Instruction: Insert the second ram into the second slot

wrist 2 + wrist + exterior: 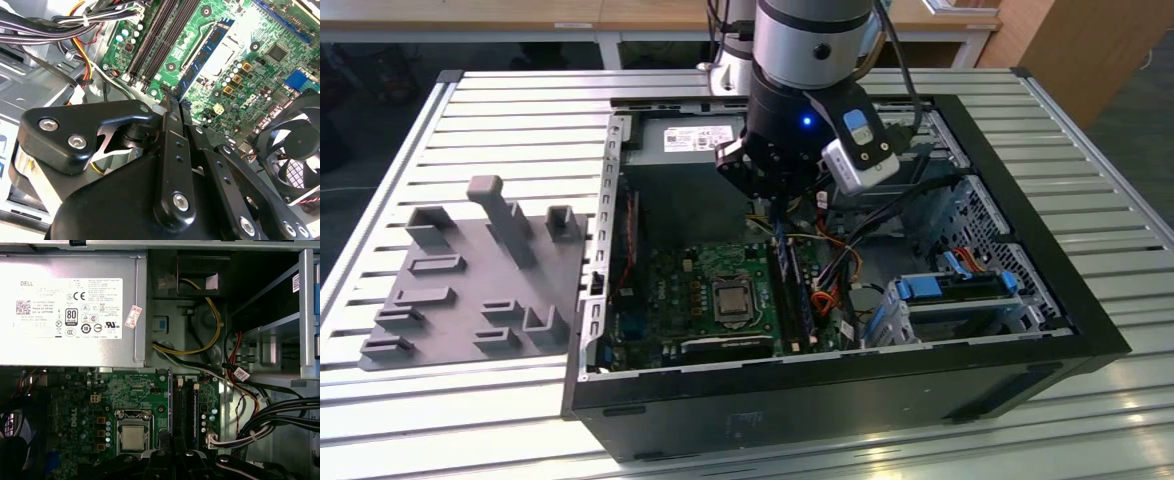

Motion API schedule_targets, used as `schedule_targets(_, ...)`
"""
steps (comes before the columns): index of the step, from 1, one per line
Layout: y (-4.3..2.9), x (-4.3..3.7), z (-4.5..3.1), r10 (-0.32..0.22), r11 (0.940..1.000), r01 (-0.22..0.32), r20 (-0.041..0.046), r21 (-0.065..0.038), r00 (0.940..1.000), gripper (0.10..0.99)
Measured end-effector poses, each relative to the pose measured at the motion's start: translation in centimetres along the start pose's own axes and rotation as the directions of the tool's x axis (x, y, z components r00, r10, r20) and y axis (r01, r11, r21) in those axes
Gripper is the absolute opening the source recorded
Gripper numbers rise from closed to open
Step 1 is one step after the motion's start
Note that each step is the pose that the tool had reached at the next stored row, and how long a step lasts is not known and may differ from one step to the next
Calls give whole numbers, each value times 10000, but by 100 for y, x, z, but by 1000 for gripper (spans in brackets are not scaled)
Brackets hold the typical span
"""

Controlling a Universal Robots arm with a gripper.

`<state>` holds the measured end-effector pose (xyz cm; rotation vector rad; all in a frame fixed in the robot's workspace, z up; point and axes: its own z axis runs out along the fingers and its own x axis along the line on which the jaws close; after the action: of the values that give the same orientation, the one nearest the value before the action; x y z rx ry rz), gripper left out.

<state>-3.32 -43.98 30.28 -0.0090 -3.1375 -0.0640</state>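
The gripper point(771, 205) hangs inside the open computer case point(854, 385) on the slatted desk point(467, 120). Its fingers point(172, 140) are drawn narrow and clamped near one end of the second ram point(786, 290), which stands on edge and, in the exterior view, runs from the fingers toward 6 o'clock. The stick sits low over the motherboard point(680, 290), at 3 o'clock of the processor socket point(727, 300) and alongside the memory slots point(179, 405); I cannot tell whether it is seated in one.
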Motion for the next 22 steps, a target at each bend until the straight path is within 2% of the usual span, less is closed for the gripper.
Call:
schedule_targets(5, 0, 0, 4, 0, 10000, 0, -1, 28, 10000, 137)
schedule_targets(22, -3, 0, 71, 0, 10000, 0, 0, 8, 10000, 137)
